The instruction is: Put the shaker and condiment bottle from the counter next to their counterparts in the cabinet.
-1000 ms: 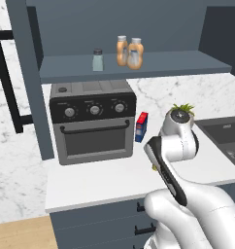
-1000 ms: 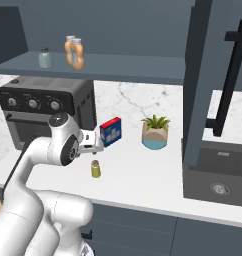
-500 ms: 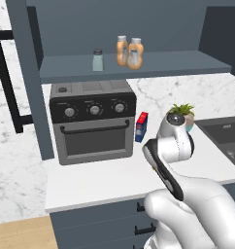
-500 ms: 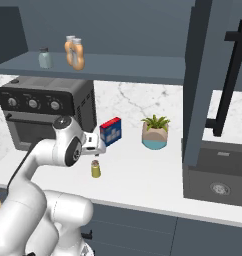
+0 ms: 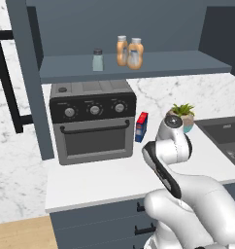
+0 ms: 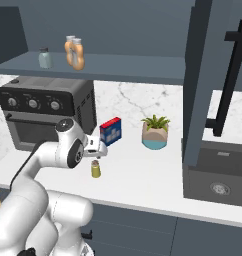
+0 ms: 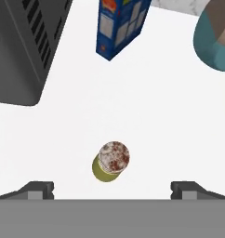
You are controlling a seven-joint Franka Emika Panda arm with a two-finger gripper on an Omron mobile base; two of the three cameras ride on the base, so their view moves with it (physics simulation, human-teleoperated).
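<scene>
The shaker (image 7: 110,161) stood upright on the white counter (image 7: 147,121), in front of the blue box (image 7: 120,24) and between the toaster oven (image 7: 21,46) and the potted plant (image 6: 155,132). The gripper (image 7: 112,188) hung directly above it, fingers spread wide and holding nothing. On the cabinet (image 5: 134,65) shelf, the condiment bottle (image 5: 135,53) stood touching the slim orange bottle (image 5: 122,50), with the grey-blue shaker (image 5: 97,59) nearby.

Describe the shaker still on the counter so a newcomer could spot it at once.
On the white counter, right of the black toaster oven, the shaker stands in front of a blue box, below the open gripper. It is a short olive-yellow cylinder with a speckled grey cap, far smaller than the potted plant nearby.
</scene>
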